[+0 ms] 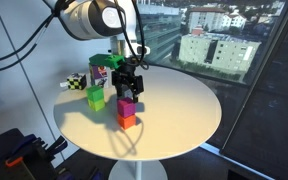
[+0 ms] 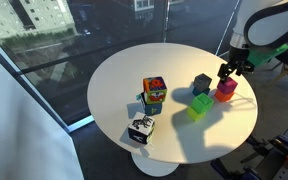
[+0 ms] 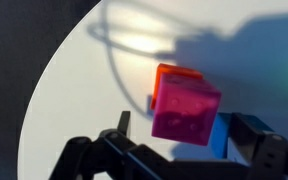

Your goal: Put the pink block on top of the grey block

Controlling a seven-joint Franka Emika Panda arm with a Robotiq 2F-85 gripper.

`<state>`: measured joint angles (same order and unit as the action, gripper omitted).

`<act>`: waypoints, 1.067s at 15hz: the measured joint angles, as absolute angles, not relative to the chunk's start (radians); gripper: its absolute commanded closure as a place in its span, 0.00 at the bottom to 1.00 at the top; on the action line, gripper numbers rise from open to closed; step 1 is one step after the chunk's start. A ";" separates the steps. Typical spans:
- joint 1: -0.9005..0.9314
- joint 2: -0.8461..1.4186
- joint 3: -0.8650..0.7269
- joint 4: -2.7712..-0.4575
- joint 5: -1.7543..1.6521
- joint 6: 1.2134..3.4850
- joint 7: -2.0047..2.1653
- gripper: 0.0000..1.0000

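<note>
Atop orange-red cube (image 1: 127, 121), pink block (image 1: 127, 104) sitting under gripper (image 1: 128, 88); grasping seemingly underway, not clamped. Next: lifting, carrying, aligning over grey block (image 2: 201, 83).

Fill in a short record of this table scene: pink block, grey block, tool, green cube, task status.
pink block: over an orange-red cube, apparently resting on it
grey block: on a blue cube, apart from the pink block, nothing on top
tool: right above the pink block; gripper fully open
green cube: beside the grey block
task status: not yet done
</note>
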<state>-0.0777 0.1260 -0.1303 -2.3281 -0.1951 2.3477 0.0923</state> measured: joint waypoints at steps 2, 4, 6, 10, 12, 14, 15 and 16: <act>-0.078 0.138 -0.130 -2.327 -0.195 2.348 0.098 0.00; -0.078 0.150 -0.131 -2.325 -0.195 2.348 0.103 0.00; -0.078 0.164 -0.131 -2.322 -0.196 2.348 0.110 0.27; -0.077 0.186 -0.131 -2.315 -0.204 2.348 0.123 0.60; -0.075 0.191 -0.131 -2.309 -0.207 2.347 0.129 0.68; -0.073 0.191 -0.131 -2.305 -0.207 2.346 0.131 0.70; -0.071 0.189 -0.131 -2.302 -0.207 2.343 0.131 0.71; -0.070 0.184 -0.131 -2.299 -0.207 2.337 0.131 0.71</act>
